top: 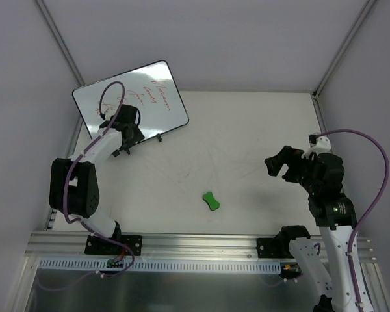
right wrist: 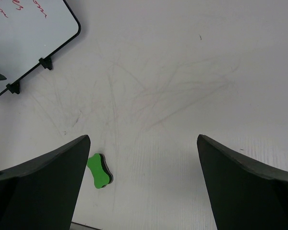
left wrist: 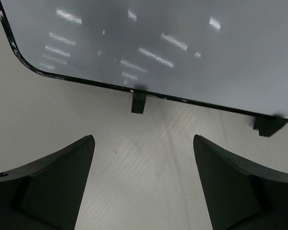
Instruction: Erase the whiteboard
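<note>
Nearest to the bases I see a green eraser [top: 210, 201] lying loose on the table [top: 247, 130], a little right of centre line, untouched. Right gripper [top: 281, 166] hangs above the right side, jaws apart, nothing between them; its wrist view has the eraser low and left of the fingers [right wrist: 48, 187]. Left gripper [top: 129, 133] is farther out, at the near edge of the whiteboard [top: 133, 101], jaws also apart and empty. Board stands in the far-left corner on its two feet [left wrist: 138, 101], leaning back. Its long axis runs left to right, the right end angled farther away. The face, with red writing [top: 157, 91], looks up and toward the arms.
</note>
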`<state>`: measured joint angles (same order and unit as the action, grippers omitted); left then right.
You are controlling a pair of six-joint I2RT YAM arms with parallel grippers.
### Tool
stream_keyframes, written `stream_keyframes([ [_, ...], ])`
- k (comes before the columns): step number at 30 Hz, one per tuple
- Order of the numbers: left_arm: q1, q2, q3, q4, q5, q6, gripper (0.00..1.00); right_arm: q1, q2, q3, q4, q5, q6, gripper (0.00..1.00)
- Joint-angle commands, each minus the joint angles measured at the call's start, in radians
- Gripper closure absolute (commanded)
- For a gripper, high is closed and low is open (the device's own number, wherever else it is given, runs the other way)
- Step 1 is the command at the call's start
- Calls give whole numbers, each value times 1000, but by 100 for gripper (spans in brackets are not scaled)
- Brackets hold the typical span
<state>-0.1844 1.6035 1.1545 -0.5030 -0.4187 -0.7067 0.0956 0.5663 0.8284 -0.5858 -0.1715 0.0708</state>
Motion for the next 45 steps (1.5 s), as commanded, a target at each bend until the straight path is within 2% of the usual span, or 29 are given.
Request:
stream_keyframes([
  [1,36,36,-33,104,18,-5,17,4,-8,-14,29,-40,3,1],
  [8,39,124,-41,156,26,-10,38,4,3,-23,29,-54,23,1],
  [13,51,157,-38,172,29,-2,45,4,0,-25,27,-75,32,1],
  [23,95,193,-38,176,44,13,47,4,-23,-52,29,-92,66,1],
  [27,97,194,-24,176,52,26,52,6,-25,-58,29,-108,76,1],
  [28,97,199,-18,176,55,30,57,6,-28,-60,30,-109,80,1],
  [30,97,211,-7,176,61,35,63,4,-34,-66,29,-109,89,1],
  [31,97,216,-6,175,66,36,71,6,-40,-68,29,-108,90,1],
  [34,95,211,-15,175,84,30,81,4,-51,-69,27,-108,96,1],
  [35,94,207,-25,175,87,27,88,4,-57,-71,27,-108,95,1],
  [37,80,196,-38,175,89,18,94,4,-66,-74,29,-106,98,1],
  [41,40,170,-64,175,97,3,100,4,-77,-78,29,-109,100,1],
  [45,-9,156,-82,173,112,-57,100,6,-85,-78,27,-115,95,1],
])
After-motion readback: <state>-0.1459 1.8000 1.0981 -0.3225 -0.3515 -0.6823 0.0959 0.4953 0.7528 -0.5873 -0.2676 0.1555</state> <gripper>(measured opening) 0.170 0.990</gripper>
